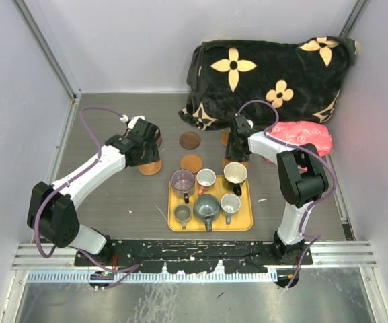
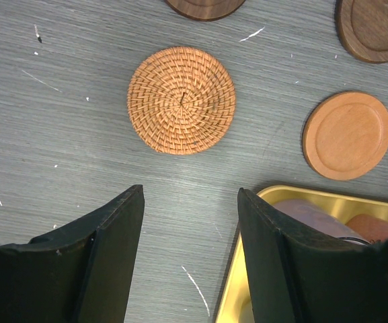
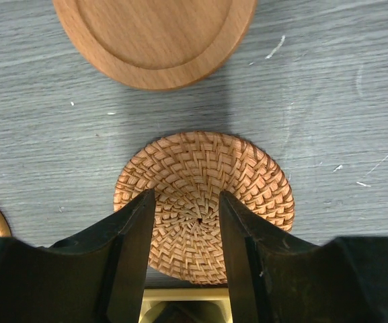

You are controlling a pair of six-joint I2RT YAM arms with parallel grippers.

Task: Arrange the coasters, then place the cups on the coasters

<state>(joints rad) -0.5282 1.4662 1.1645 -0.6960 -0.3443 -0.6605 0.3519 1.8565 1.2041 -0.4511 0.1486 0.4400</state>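
Woven tan wicker coaster (image 2: 181, 99), orange-brown wooden coaster (image 2: 347, 134), dark brown coaster (image 2: 375, 27), yellow tray (image 1: 245, 223), black blanket (image 1: 267, 74) with cream flowers, grey streaked desk (image 1: 113, 202).

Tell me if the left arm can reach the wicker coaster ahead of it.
Probably yes: the left gripper stands open, only bare table separates it from the wicker coaster, and the tray sits off to the side.

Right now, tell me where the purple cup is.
In the top view, the purple cup stands in the far left corner of the yellow tray, left of the white cup and behind the small olive cup.
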